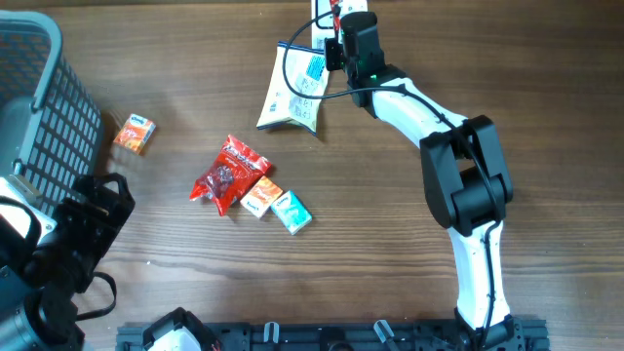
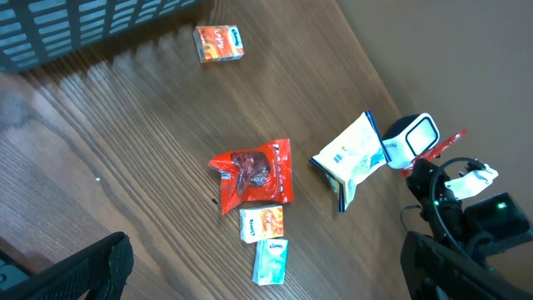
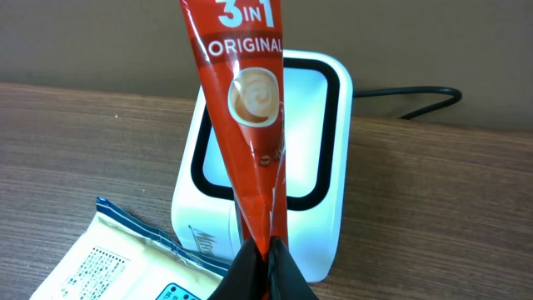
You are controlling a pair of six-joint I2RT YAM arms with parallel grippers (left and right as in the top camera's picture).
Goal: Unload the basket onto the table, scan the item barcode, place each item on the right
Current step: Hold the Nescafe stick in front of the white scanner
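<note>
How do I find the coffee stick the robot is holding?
Look to the far edge of the table, where a white scanner stands beside a white pouch. In front of its window the right gripper pinches a thin red sachet upright. Only it reads 3 in 1 Original, with a coffee swirl.

Looks like a mock shop checkout in a lab, wood-grain table (image 1: 390,273), white desktop barcode scanner (image 1: 321,21) standing at top centre, grey mesh basket (image 1: 58,117) at upper left, small retail snack packets (image 1: 229,175) loose mid-frame, plain beige wall (image 2: 466,50) behind the table edge
</note>
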